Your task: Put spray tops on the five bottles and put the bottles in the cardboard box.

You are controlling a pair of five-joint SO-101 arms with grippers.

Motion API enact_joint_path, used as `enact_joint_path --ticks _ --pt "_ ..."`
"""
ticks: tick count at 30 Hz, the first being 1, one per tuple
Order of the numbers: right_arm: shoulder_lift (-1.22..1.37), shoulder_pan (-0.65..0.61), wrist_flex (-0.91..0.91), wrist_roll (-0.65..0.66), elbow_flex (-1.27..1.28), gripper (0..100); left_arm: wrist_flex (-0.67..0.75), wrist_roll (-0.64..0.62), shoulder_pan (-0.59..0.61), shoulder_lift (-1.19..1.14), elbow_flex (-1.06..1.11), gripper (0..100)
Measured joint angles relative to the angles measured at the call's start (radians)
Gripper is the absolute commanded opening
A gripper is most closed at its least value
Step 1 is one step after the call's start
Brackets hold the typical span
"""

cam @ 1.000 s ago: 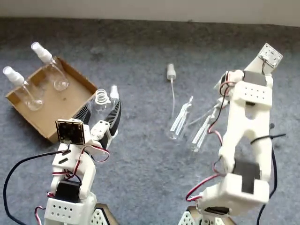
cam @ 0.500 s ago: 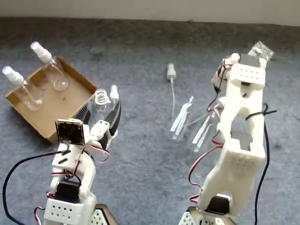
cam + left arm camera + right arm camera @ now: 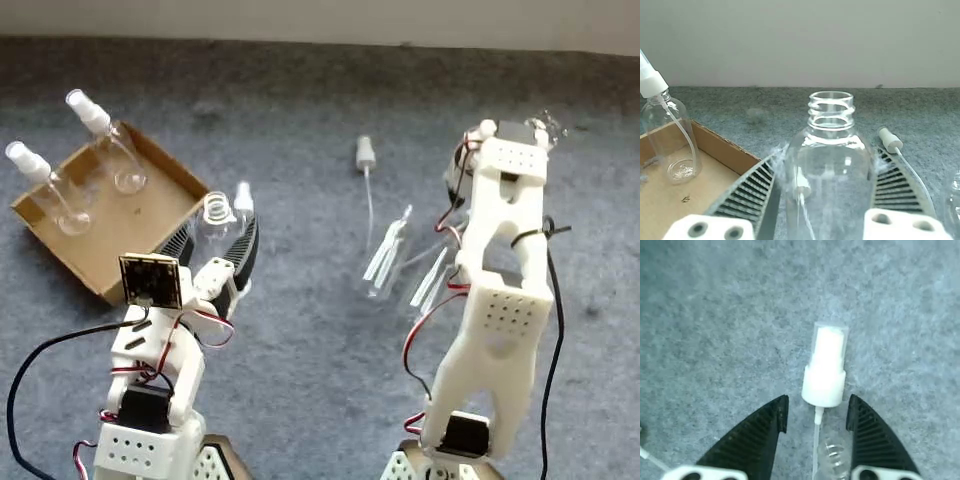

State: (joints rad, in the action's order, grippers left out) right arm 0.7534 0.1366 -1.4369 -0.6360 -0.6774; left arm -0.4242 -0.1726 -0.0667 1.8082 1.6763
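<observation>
My left gripper (image 3: 216, 228) (image 3: 827, 165) is shut on a clear bottle (image 3: 212, 215) (image 3: 829, 150) with an open threaded neck, held upright beside the cardboard box (image 3: 150, 215) (image 3: 715, 172). Two bottles with spray tops (image 3: 110, 150) (image 3: 48, 188) stand in the box. In the right wrist view my right gripper (image 3: 817, 402) stands open just above the carpet, its fingers on either side of a white spray top (image 3: 824, 371) lying there. Another loose spray top (image 3: 365, 153) lies further left. Two clear bottles (image 3: 385, 255) (image 3: 430, 278) lie beside the right arm (image 3: 505, 200).
Grey carpet covers the table up to a pale wall at the back. A small white top (image 3: 243, 195) shows just right of the held bottle. A clear threaded neck (image 3: 833, 456) lies between the right fingers, near the camera.
The right arm has stretched forward and tipped down over the carpet. The left arm and its bottle have not moved.
</observation>
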Motion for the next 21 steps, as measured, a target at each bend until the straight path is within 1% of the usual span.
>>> enact_joint_path --ticks 6,14,16,20,21 --pt "0.058 0.005 0.000 0.000 -0.052 18.1 0.000 0.000 0.000 0.000 0.000 15" --pt "0.104 0.046 0.002 0.000 -0.055 18.0 0.000 0.000 0.000 0.000 0.000 15" --pt "0.104 0.048 0.002 0.000 -0.055 14.8 0.000 0.000 0.000 0.000 0.000 15" --pt "0.104 0.054 -0.002 0.000 -0.055 0.6 0.000 0.000 0.000 0.000 0.000 15" --pt "0.104 0.061 -0.002 0.000 -0.055 0.2 0.000 0.000 0.000 0.000 0.000 15"
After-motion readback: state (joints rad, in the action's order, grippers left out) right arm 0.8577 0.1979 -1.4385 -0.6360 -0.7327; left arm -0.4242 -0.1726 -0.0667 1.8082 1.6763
